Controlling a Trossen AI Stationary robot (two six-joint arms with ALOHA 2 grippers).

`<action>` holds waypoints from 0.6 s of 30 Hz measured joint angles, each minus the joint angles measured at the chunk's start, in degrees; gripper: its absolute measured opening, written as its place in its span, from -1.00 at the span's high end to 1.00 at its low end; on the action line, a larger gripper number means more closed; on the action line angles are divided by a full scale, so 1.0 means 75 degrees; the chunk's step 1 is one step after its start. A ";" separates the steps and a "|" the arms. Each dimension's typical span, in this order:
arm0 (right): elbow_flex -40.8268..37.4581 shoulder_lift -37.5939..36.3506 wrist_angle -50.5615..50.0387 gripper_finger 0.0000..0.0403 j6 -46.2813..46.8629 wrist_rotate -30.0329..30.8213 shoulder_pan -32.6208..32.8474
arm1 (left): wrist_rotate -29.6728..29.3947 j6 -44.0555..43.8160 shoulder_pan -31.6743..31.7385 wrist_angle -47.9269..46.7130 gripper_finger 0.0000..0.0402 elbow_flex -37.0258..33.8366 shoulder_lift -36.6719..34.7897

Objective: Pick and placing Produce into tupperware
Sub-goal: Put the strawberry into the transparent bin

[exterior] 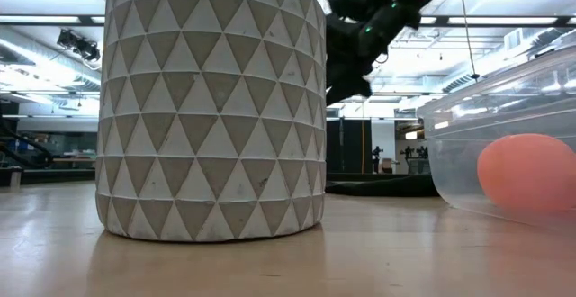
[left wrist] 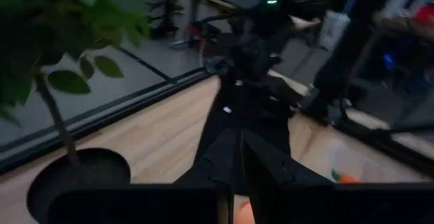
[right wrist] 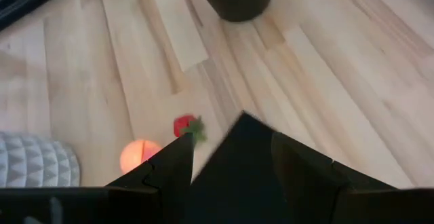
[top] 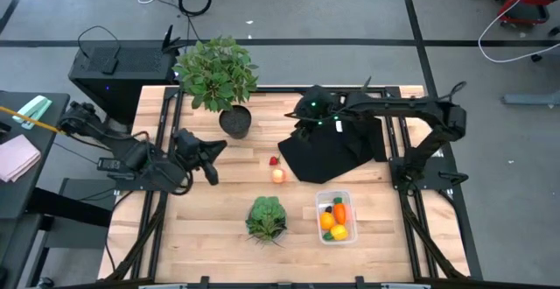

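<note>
your right end effector [top: 308, 116] hangs over the back of the surface [top: 210, 214], above the left edge of the black cloth [top: 337, 149], near the potted plant [top: 219, 79]; in the right wrist view its fingers [right wrist: 178, 157] stand apart with nothing between them, cloth corner showing in the gap. your left end effector [top: 210, 153] sits at the left side of the surface, just in front of the plant pot, pointing toward the middle; its fingers [left wrist: 268, 166] look together at the tips in the left wrist view, nothing visibly held. the tupperware [top: 336, 217] rests at front right of the surface, just in front of the cloth and right of the lettuce head [top: 267, 217]; inside it you have the orange carrot [top: 339, 212], the yellow piece [top: 339, 232] and the orange ball [top: 326, 222]. still loose on the wood: the tiny red piece [top: 274, 160] and the pale peach-coloured ball [top: 279, 175], close together, just left of the cloth edge, between the pot and the lettuce. low view is mostly blocked by a patterned grey pot [exterior: 211, 108], with the tupperware's clear wall at right.
</note>
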 joint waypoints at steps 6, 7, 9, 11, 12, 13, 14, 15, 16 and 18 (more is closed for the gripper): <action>0.0000 0.0752 0.0642 -0.02 -0.0142 -0.0093 0.0338 | 0.0445 0.1181 0.0038 0.0052 0.76 -0.0003 -0.0410; 0.0000 0.0872 0.0630 -0.03 -0.0208 -0.0092 0.0373 | 0.0445 0.1254 0.0038 0.0001 0.74 -0.0003 -0.0474; 0.0000 0.1103 0.0572 -0.06 -0.0396 -0.0046 0.0449 | 0.0432 0.1332 0.0038 -0.0075 0.70 0.0000 -0.0570; 0.0000 0.1306 0.0555 -0.09 -0.0662 0.0148 0.0572 | 0.0440 0.1437 0.0075 -0.0159 0.67 0.0000 -0.0635; 0.0000 0.1392 0.0557 -0.11 -0.0807 0.0293 0.0647 | 0.0443 0.1453 0.0092 -0.0186 0.65 0.0000 -0.0658; 0.0000 0.1459 0.0557 -0.12 -0.0938 0.0406 0.0710 | 0.0442 0.1480 0.0115 -0.0194 0.64 0.0000 -0.0685; 0.0000 0.1506 0.0554 -0.14 -0.1048 0.0507 0.0763 | 0.0441 0.1494 0.0135 -0.0218 0.63 0.0000 -0.0709; 0.0000 0.1553 0.0560 -0.15 -0.1178 0.0599 0.0808 | 0.0439 0.1500 0.0150 -0.0233 0.62 0.0000 -0.0715; 0.0000 0.1573 0.0565 -0.16 -0.1313 0.0672 0.0839 | 0.0439 0.1501 0.0170 -0.0232 0.61 0.0000 -0.0714; 0.0000 0.1589 0.0568 -0.16 -0.1571 0.0723 0.0879 | 0.0442 0.1503 0.0207 -0.0242 0.60 0.0000 -0.0706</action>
